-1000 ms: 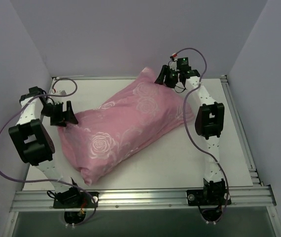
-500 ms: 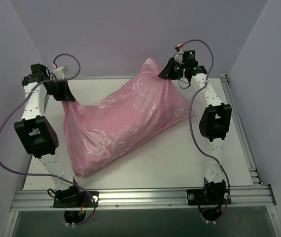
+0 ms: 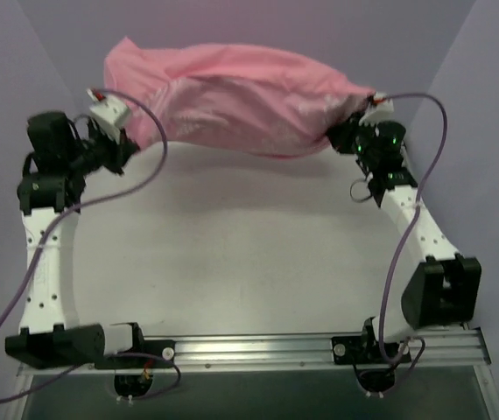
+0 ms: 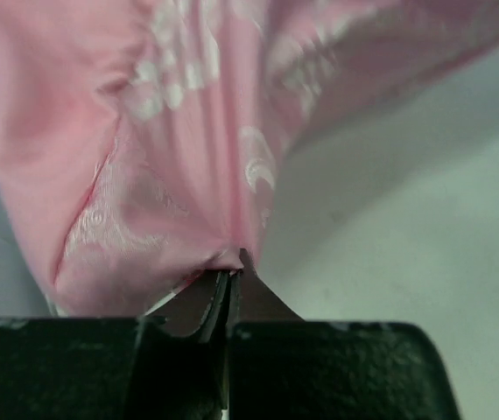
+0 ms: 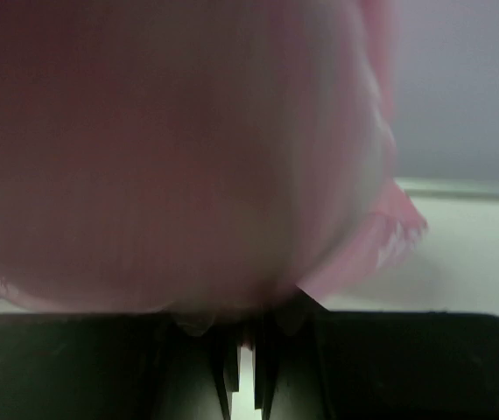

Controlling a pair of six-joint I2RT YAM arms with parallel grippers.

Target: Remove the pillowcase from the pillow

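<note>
The pink rose-patterned pillowcase (image 3: 232, 109) hangs in the air at the back, stretched sideways between my two grippers and bulging in the middle. The pillow is hidden inside it. My left gripper (image 3: 134, 142) is shut on the case's left end; in the left wrist view its tips (image 4: 232, 264) pinch a gathered fold of pink fabric (image 4: 171, 131). My right gripper (image 3: 341, 133) is shut on the right end. In the right wrist view the full pink bulk (image 5: 162, 149) presses down against the closed right gripper (image 5: 249, 317).
The white tabletop (image 3: 249, 245) lies under the hanging bundle. An aluminium rail (image 3: 249, 350) runs along the near edge with both arm bases on it. Pale walls close in on the left, right and back. Purple cables (image 3: 407, 236) loop beside each arm.
Both grippers closed on the pillowcase's ends and both arms rose, carrying the bundle off the table up toward the back wall.
</note>
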